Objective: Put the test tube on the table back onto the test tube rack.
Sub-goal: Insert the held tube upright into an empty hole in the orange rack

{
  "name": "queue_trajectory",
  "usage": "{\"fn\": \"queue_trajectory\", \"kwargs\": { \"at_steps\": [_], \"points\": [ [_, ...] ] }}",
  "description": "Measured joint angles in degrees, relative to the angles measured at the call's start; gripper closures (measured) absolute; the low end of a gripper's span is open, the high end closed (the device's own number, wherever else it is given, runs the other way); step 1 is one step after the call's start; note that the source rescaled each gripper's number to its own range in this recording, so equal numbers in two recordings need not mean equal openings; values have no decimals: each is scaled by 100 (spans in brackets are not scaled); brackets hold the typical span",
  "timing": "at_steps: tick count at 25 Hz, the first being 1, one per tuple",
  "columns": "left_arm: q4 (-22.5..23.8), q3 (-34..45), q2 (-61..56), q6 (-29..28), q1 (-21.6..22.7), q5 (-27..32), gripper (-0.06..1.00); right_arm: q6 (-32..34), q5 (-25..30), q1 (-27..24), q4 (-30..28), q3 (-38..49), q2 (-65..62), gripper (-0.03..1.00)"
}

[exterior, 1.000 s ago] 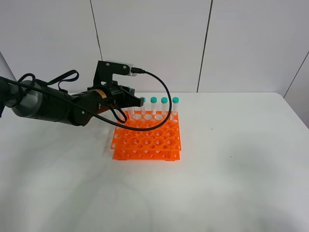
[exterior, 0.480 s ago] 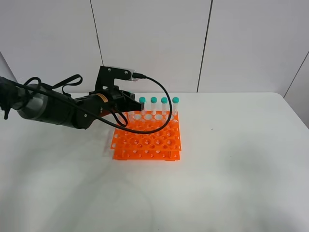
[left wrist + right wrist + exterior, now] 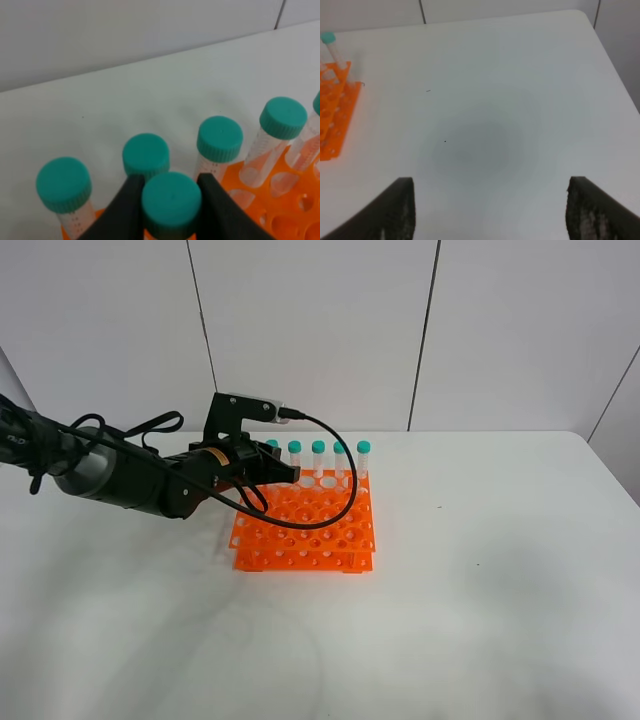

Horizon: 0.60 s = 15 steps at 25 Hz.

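One light, stiff, likely slick tube (image 3: 171, 216) pinched at its ribbed green cap (image 3: 171, 196), the surest hold, by the left tool (image 3: 286, 472) over the orange rack (image 3: 310, 536), beside seated tubes (image 3: 220, 141); right tool (image 3: 492, 210) wide and empty above the surface (image 3: 485, 100).

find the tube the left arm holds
Left wrist view: the clear teal-capped test tube sits between the left end effector's fingers, just before the back row of tubes, at the orange plastic rack's back-left.

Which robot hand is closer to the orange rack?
Left. The left gripper is over the rack, jaws around a test tube. The right gripper is well off to its side.
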Motion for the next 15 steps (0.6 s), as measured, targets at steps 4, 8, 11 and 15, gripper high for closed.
{"fn": "queue_trajectory", "kwargs": {
  "at_steps": [4, 8, 11, 15],
  "points": [
    [0, 0, 0, 0, 0, -40, 94, 0, 0, 0, 0, 0, 0, 13],
    [0, 0, 0, 0, 0, -45, 94, 0, 0, 0, 0, 0, 0, 13],
    [0, 0, 0, -33, 0, -45, 94, 0, 0, 0, 0, 0, 0, 13],
    [0, 0, 0, -115, 0, -40, 94, 0, 0, 0, 0, 0, 0, 13]
  ]
}}
